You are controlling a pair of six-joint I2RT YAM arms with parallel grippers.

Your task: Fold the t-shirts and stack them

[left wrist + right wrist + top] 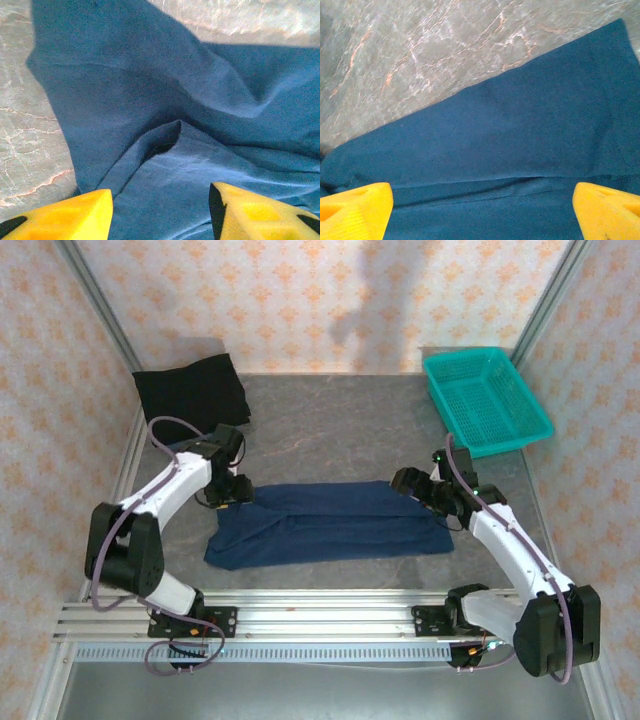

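2 claws of mine, the left gripper [232,490] and right gripper [415,483], stand open and empty, 1 over each end of the navy blue cloth t-shirt [330,525], which lies as a long folded band mid-table. The plain black cloth t-shirt [190,390] sits folded at the far left corner of the grey marbled table [330,420]. To fold well, I judge, I should pinch every layer at both ends, lift evenly, keep edges aligned.
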